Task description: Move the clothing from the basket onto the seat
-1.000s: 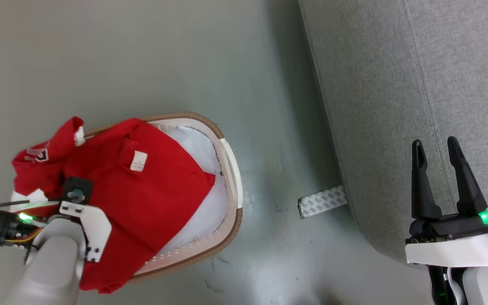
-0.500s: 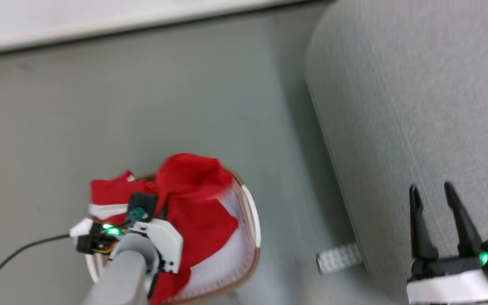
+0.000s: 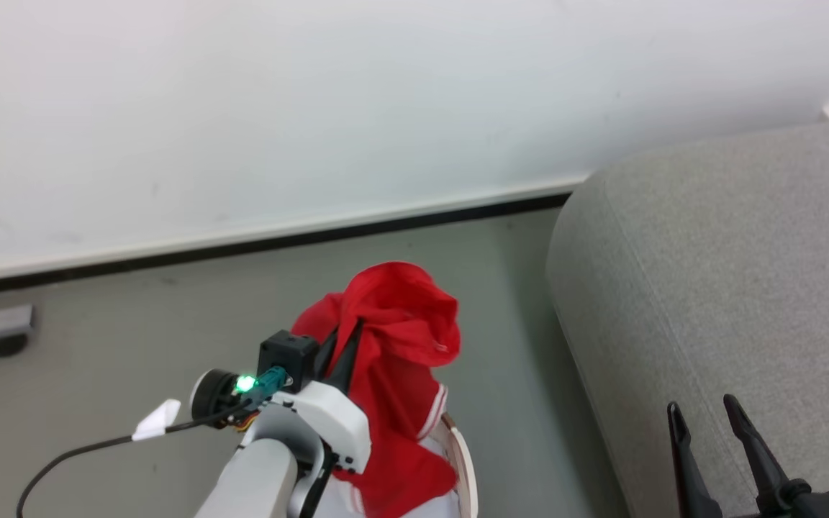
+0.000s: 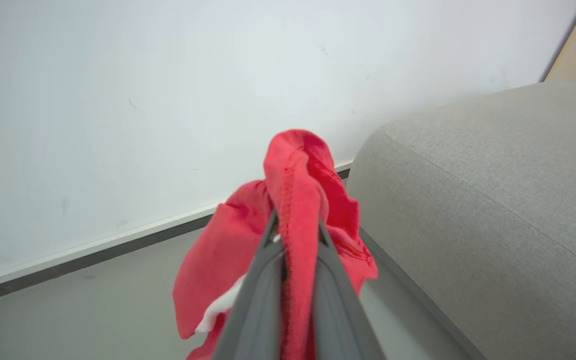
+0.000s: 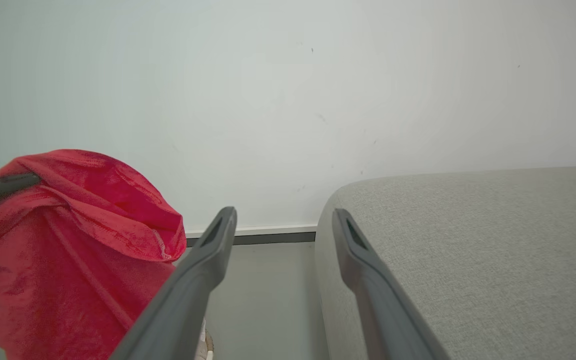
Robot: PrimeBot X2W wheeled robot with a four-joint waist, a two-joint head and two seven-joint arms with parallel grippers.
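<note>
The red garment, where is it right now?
Head view, lower centre: the red garment hangs pinched in the left tool over the basket, left of the grey sofa.

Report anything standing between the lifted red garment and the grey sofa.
Nothing visible does. The clothing hangs from the left gripper, jaws shut on it, above the basket; bare floor separates it from the seat. The open right gripper hovers off that line.

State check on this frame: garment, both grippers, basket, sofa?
red garment: lifted, bunched, hanging from the left gripper, lower end down at the basket.
left gripper: shut on the red garment.
right gripper: open, holding nothing.
laundry basket: below the garment, mostly out of frame.
sofa: garment not yet on it.
</note>
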